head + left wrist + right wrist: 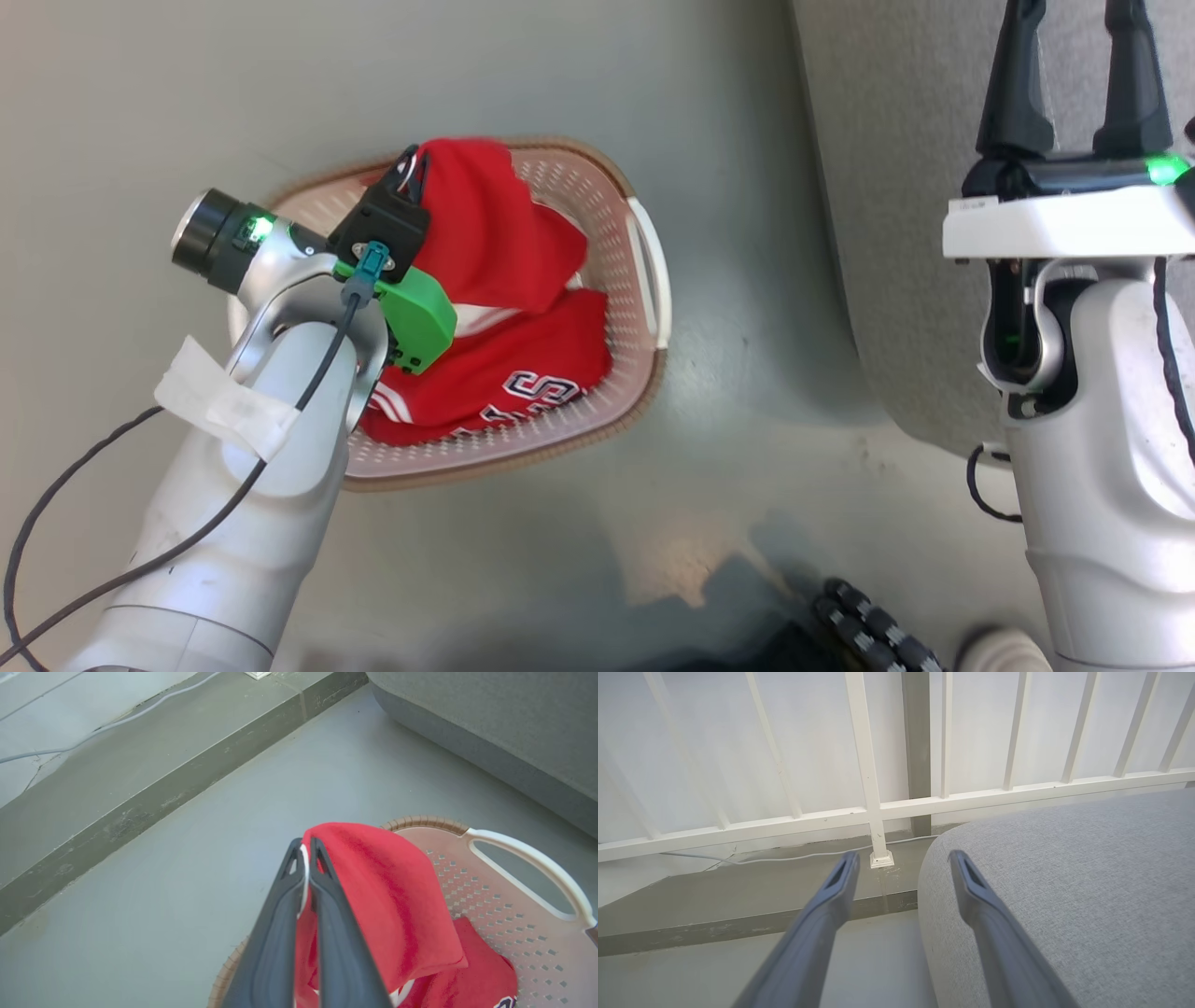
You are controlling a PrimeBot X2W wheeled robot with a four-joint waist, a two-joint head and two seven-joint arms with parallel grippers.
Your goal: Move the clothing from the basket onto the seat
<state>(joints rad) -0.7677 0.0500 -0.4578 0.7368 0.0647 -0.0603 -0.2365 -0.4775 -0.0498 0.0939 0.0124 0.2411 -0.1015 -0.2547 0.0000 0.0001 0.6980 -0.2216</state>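
Observation:
My left gripper [306,847] is shut on the white-edged hem of a plain red garment [387,896], which hangs lifted above the cream basket [644,271]. The same red garment [485,224] drapes from the left gripper [411,168] over the basket's far side. A red jersey with white stripes and dark-edged white letters [523,373] lies on the basket floor. The grey seat [896,187] stands to the right of the basket. Above the seat's left edge my right gripper [1074,56] hangs open and holds nothing; its fingers [840,877] straddle the seat's [1064,882] rounded corner.
The basket [523,858] stands on a grey floor. A raised concrete kerb [163,788] with a white cable runs behind it. A white railing [878,807] stands beyond the kerb. A dark wheeled part of my base [868,625] shows at the bottom.

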